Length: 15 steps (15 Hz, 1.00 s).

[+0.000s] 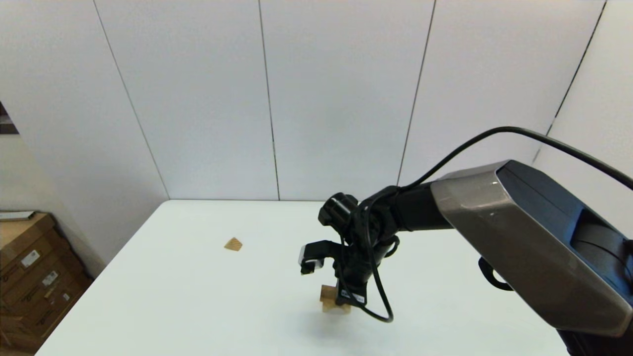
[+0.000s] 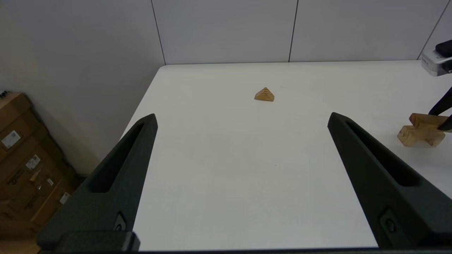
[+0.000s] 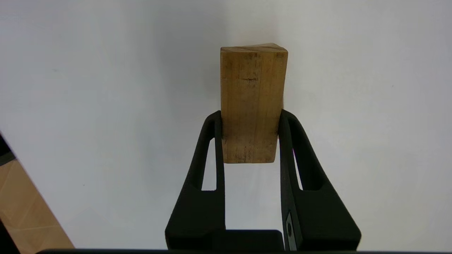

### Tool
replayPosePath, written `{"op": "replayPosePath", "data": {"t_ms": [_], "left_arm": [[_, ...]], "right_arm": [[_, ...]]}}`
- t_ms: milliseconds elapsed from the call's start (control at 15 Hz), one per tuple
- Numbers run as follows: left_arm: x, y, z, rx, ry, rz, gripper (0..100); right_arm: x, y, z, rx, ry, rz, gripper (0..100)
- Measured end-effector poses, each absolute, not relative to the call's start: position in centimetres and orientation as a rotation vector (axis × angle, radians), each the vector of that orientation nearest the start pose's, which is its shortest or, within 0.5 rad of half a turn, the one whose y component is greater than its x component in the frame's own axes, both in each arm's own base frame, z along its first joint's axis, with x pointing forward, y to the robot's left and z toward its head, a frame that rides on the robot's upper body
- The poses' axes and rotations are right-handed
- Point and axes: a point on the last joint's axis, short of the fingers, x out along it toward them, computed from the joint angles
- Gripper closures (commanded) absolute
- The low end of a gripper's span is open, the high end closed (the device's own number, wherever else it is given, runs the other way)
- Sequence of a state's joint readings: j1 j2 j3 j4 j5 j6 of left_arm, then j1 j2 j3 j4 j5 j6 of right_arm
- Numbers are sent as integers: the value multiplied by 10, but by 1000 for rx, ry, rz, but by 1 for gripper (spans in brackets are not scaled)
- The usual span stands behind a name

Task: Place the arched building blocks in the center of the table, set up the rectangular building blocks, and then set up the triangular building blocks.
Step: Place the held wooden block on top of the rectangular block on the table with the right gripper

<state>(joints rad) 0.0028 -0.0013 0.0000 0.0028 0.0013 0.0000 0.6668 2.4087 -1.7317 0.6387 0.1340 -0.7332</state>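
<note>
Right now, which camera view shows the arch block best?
The left wrist view: the arch shows its notch and two legs, with the rectangular block on top. In the head view, the right gripper covers most of it. The right wrist view shows only the rectangular block.

Wide bare stretch of the table point(image 1: 173, 306) along the near and left edges, passable throughout. Only one small obstacle toward the far-left corner: the triangular building blocks point(image 1: 233, 244), well apart from everything. Mid-table blocked by the right gripper point(image 3: 250, 132), clamped on the rectangular building blocks point(image 3: 252, 102) atop the arched building blocks point(image 2: 420, 135).
</note>
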Motion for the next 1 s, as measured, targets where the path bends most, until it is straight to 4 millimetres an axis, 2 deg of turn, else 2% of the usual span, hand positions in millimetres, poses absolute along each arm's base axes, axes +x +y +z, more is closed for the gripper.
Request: {"op": "replayPosePath", "data": {"t_ms": [1000], "left_arm": [[-23,0,75,0,2,4,0]], "right_arm": [[342,265,41,-940,1043,1138,100]]}}
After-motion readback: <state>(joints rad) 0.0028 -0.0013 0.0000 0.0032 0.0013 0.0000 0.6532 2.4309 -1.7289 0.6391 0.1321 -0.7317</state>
